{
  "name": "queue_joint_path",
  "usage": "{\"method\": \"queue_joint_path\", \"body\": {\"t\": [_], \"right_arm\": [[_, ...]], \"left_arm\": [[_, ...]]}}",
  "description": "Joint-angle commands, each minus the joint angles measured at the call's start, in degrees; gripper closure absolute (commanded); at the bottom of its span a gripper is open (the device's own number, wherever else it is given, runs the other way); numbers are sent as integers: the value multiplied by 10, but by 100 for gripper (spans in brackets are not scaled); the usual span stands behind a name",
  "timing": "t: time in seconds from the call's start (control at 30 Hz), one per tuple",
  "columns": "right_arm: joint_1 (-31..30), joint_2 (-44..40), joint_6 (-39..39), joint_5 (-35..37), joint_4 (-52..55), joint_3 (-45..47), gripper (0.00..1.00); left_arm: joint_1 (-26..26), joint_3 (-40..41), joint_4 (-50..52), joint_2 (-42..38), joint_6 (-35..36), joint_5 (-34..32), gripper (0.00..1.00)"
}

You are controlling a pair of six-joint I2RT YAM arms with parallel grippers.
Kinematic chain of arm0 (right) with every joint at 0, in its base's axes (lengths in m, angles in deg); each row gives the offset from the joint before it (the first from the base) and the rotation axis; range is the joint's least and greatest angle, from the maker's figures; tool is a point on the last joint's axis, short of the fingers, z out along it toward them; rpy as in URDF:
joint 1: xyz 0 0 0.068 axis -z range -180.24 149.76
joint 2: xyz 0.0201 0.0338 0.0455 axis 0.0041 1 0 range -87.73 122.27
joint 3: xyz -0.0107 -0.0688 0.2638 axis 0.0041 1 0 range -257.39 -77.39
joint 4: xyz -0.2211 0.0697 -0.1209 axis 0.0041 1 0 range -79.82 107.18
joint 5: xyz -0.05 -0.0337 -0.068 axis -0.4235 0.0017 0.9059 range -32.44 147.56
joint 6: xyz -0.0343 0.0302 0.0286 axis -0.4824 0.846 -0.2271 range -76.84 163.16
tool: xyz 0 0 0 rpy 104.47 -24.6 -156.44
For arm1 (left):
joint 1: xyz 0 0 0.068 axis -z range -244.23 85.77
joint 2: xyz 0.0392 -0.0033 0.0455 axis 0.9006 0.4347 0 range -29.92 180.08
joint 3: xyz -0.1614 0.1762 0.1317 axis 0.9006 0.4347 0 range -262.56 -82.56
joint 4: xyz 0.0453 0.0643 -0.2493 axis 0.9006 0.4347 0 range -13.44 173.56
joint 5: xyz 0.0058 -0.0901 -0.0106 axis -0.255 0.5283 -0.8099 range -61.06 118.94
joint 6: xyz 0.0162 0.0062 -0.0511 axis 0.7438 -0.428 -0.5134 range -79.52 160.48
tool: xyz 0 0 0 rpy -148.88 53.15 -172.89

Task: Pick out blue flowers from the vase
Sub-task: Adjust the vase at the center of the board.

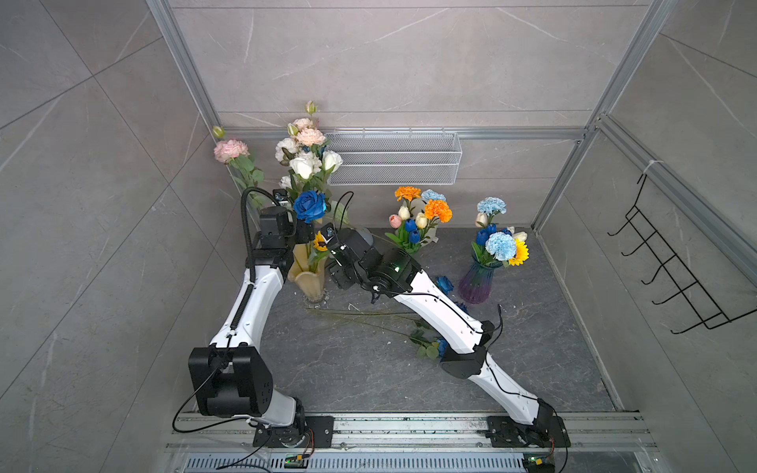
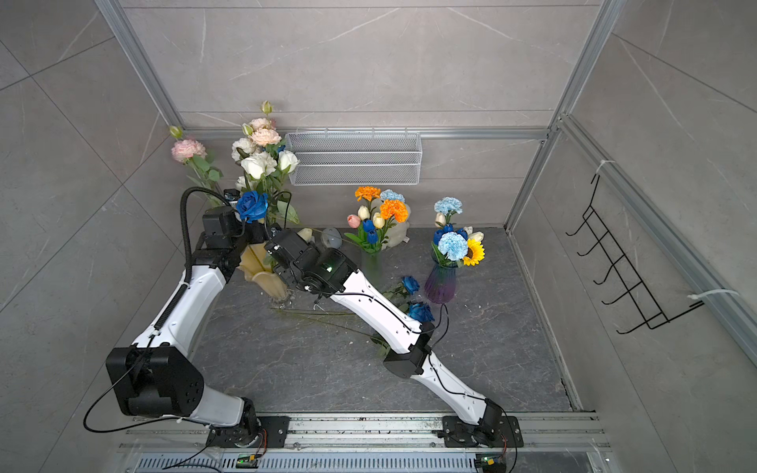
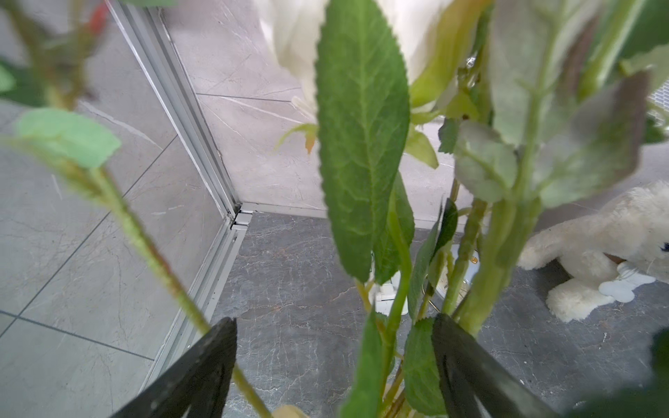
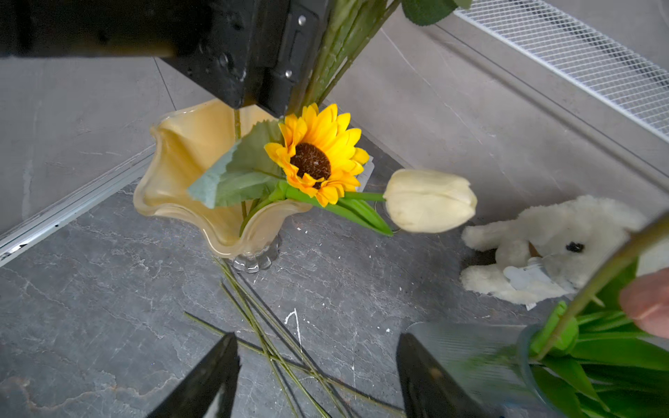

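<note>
Nearest the robot, three deep blue roses (image 2: 421,312) lie on the dark counter (image 1: 368,376) beside the right arm (image 2: 377,307), with loose stems (image 4: 260,325) running back toward the cream vase (image 1: 308,278). The right tool (image 4: 316,338) hangs just in front of that vase, jaws apart with nothing between them. The left tool (image 3: 331,322) is the nearer one for the next pick: it sits above the vase mouth, jaws spread wide, straddling upright green stems (image 3: 467,249) without pinching any. The standing blue rose (image 1: 310,206) blooms just above it, its stem rising steeply from the vase; which straddled stem is its own I cannot tell. Farther back, blue tulips (image 1: 411,229) in the middle bunch and pale blue carnations (image 1: 500,245) in the purple vase (image 1: 477,286) stand well apart from both tools
</note>
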Motion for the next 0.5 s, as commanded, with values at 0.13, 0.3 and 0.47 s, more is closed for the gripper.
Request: {"method": "queue_joint_path", "body": {"t": [0.13, 0.3, 0.47], "right_arm": [[2, 5, 132, -111, -60, -36, 34], [2, 26, 220, -142, -62, -37, 35], [1, 20, 214, -123, -75, -37, 34]], "left_arm": [[1, 14, -12, -60, 13, -21, 14], [0, 3, 42, -89, 12, -71, 15], [0, 0, 103, -142, 26, -121, 16]]}}
